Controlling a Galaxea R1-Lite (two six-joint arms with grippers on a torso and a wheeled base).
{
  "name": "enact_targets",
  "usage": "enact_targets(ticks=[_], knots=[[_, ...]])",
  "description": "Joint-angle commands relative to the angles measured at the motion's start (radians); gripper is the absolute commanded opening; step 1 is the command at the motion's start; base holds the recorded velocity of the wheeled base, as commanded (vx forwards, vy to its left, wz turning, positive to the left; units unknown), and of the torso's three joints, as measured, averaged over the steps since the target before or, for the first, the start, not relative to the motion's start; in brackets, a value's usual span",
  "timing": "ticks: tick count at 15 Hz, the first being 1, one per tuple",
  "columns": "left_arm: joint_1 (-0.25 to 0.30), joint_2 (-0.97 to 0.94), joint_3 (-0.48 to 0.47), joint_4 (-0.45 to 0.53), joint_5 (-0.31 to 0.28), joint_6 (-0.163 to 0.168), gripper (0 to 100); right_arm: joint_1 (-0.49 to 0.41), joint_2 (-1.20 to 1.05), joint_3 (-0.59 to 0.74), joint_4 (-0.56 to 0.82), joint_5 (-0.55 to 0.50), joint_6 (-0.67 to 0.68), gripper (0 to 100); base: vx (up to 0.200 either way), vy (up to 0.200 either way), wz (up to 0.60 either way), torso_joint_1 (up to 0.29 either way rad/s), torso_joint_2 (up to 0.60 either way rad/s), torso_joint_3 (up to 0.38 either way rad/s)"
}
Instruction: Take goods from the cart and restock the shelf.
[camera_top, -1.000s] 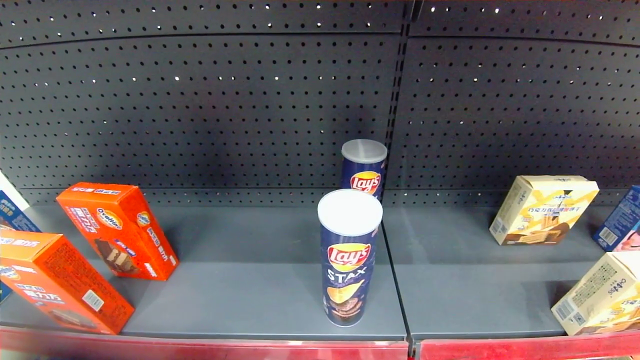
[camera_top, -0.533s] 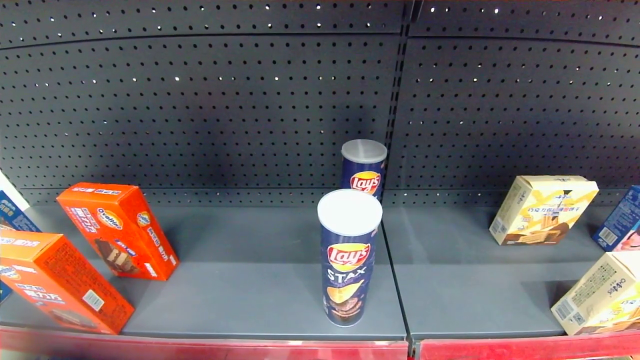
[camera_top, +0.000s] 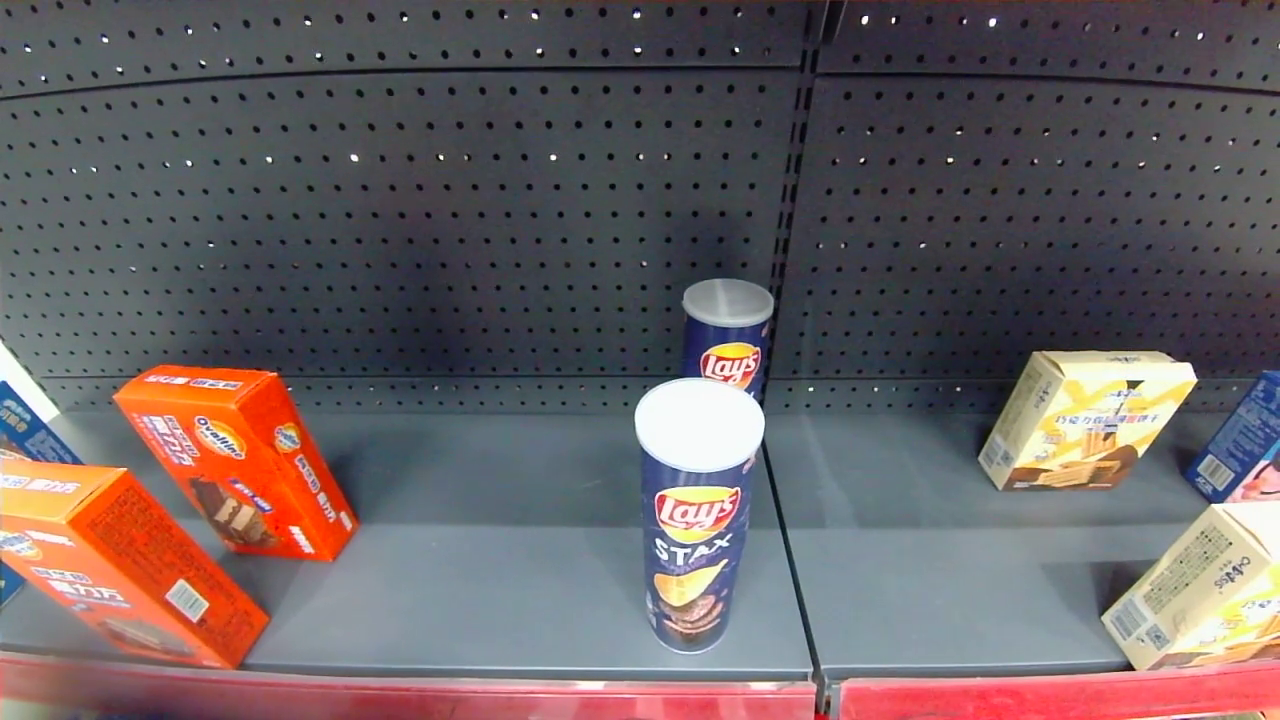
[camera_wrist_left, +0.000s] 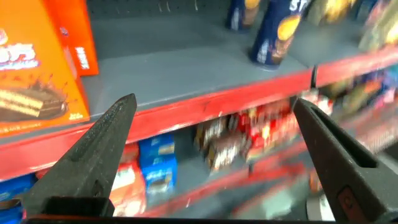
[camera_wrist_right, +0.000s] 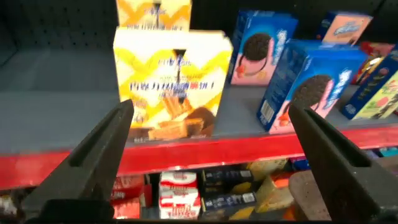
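Two dark blue chip cans on the grey shelf (camera_top: 480, 570), both upright, long axis vertical, pale lids up. Front can (camera_top: 698, 515) close to the red lip (camera_top: 400, 692), label facing outward. Rear can (camera_top: 727, 340) right behind it, against the pegboard (camera_top: 400, 220), lower part hidden by the front one.

Left hand (camera_wrist_left: 214, 106) spread wide and holding nothing, out in front of the shelf, about level with the red lip, fingers pointing toward it. Right hand (camera_wrist_right: 211, 112) likewise spread and holding nothing, facing the right stretch of the shelf.

Left of the cans, well apart: two orange boxes (camera_top: 235, 460), one behind the other. Right of the cans, well apart: two cream boxes (camera_top: 1090, 420), then blue biscuit boxes (camera_top: 1235, 440) at the far right, just beside the nearer cream box in the right wrist view. Beneath the shelf, a lower tier (camera_wrist_left: 236, 137) crowded with packets.
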Motion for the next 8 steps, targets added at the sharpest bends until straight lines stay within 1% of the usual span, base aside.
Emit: enact_targets(ticks=[1,2,3,4,5,6,8], knots=[[-0.011,0.256,-0.078,0.026,0.121,0.072,100,-0.002,-0.009,-0.005,-0.001,0.000,-0.001,100,0.000,0.000,0.00,0.000,0.00,0.000],[-0.011,0.304,-0.128,0.024,0.182,0.109,100,-0.002,-0.009,-0.001,-0.001,0.002,-0.003,100,0.000,0.000,0.00,0.000,0.00,0.000],[-0.007,0.352,-0.164,0.021,0.193,0.107,100,-0.002,-0.009,0.001,-0.002,-0.001,-0.003,100,0.000,0.000,0.00,0.000,0.00,0.000],[-0.004,0.391,-0.192,0.015,0.210,0.092,100,-0.002,-0.009,-0.001,-0.002,-0.007,-0.004,100,0.000,0.000,0.00,0.000,0.00,0.000],[-0.005,0.459,-0.213,0.011,0.210,0.077,100,-0.002,-0.009,-0.008,-0.002,-0.029,-0.012,100,0.000,0.000,0.00,0.000,0.00,0.000],[-0.007,0.497,-0.216,0.009,0.179,0.083,100,-0.002,-0.009,-0.014,-0.002,-0.038,-0.013,100,0.000,0.000,0.00,0.000,0.00,0.000],[-0.011,0.533,-0.216,0.009,0.110,0.117,100,-0.002,-0.009,-0.019,-0.004,-0.050,-0.013,100,0.000,0.000,0.00,0.000,0.00,0.000]])
